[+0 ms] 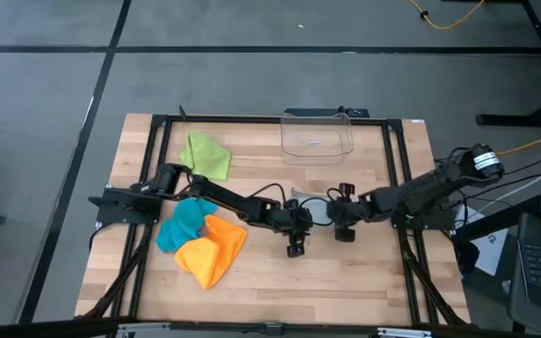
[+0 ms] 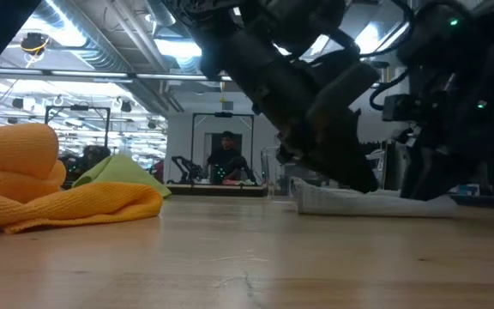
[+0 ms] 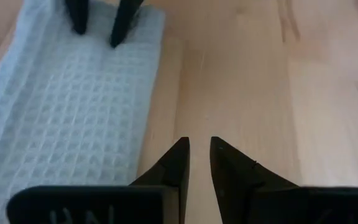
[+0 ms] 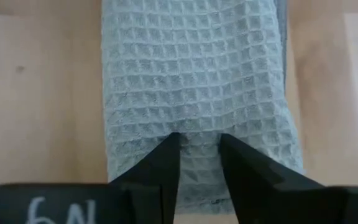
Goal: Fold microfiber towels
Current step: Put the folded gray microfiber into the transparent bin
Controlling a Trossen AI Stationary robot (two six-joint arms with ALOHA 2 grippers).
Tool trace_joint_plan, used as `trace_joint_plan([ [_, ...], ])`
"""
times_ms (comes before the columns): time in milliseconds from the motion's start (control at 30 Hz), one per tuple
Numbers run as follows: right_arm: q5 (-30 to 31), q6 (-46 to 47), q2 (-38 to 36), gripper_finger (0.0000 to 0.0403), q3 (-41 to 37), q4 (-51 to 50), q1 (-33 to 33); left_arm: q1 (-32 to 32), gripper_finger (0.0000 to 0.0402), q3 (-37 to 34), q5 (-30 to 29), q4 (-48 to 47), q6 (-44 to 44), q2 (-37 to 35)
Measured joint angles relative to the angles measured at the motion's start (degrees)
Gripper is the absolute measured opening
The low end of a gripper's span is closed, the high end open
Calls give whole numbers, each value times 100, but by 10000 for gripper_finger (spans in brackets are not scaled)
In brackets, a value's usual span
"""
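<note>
Right gripper (image 4: 199, 144) hovers open over the near edge of the folded light grey waffle-weave microfiber towel (image 4: 194, 81), flat at table centre. Left gripper (image 3: 199, 149) sits just beside that towel over bare wooden table (image 3: 253, 74), jaws narrow, nothing between them. Orange towel (image 1: 212, 249) and teal blue towel (image 1: 182, 223) are heaped at left, touching; lime green towel (image 1: 205, 154) behind them; clear plastic bin (image 1: 317, 136) at back.

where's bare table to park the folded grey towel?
Free: the front strip below both grippers, right of the orange towel; also the back between the lime green towel and clear bin. Crowded: centre, where left gripper and right gripper flank the grey towel; left side holds the teal towel.
</note>
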Motion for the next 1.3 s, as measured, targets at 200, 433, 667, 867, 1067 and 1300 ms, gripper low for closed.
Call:
trace_joint_plan([
  [200, 4, -463, -135, 119, 724, -681, -148, -11, 55, -4, 46, -178, 137, -124],
  [433, -43, 344, -410, 119, 1581, -2008, -74, 9, 46, 2, -360, -873, 417, -739],
  [667, -47, 2121, -596, 119, 1652, -3350, 324, 62, 44, 0, -475, -1481, 455, -946],
  [867, -372, 3101, -641, 119, 1236, -3476, 860, 176, 44, -2, -472, -1741, 426, -983],
  [1067, -502, 3889, -646, 119, 779, -3274, 1251, 380, 44, 2, -446, -1198, 438, -1172],
  [1300, -447, 4038, -645, 119, 251, -2432, 1541, 546, 44, -2, -409, -1088, 412, -959],
])
